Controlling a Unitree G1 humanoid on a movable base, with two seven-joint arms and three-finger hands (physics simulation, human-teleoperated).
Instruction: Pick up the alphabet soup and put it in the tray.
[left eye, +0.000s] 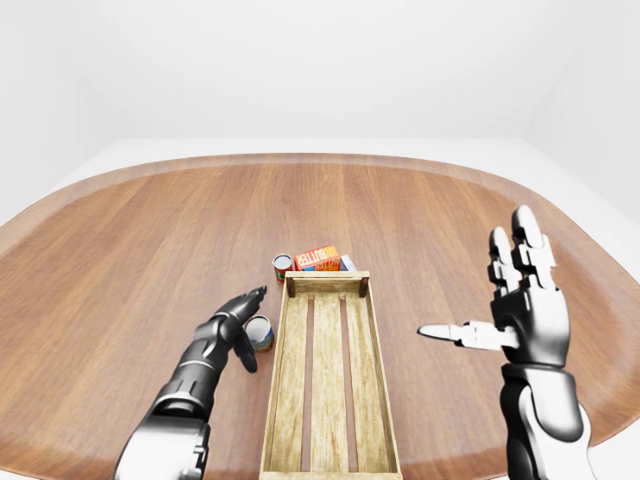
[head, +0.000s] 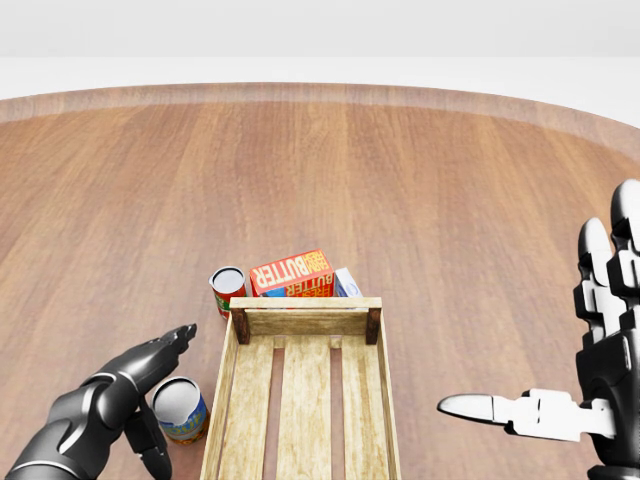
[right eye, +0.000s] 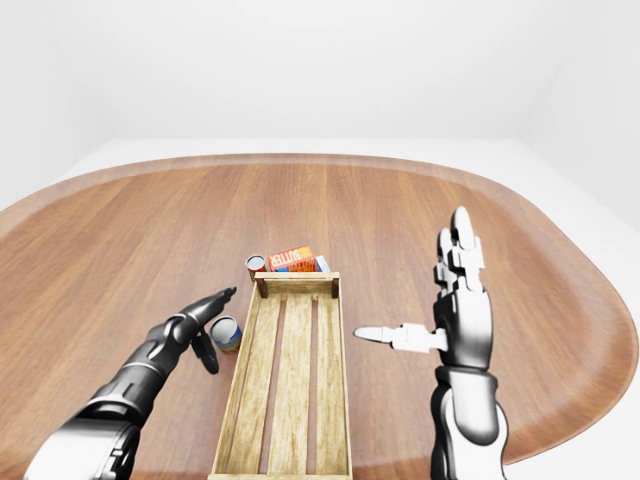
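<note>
Currently the left hand (head: 125, 395) reaches, fingers extended, beside the alphabet soup (head: 181, 408); next, close around it, lift into the tray (head: 305, 318).

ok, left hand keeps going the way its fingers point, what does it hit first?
Probably the red can left of the butter box. The left hand points up-right; the blue-labelled can sits beside it, off that line. Depth is unclear.

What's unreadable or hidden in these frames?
- Can beside the left hand: label too small in every view; hand covers its left side.
- Small can: label illegible.
- Pale box behind the butter box: mostly hidden, head view.
- Tray: near end cut off at the bottom, head view.
</note>
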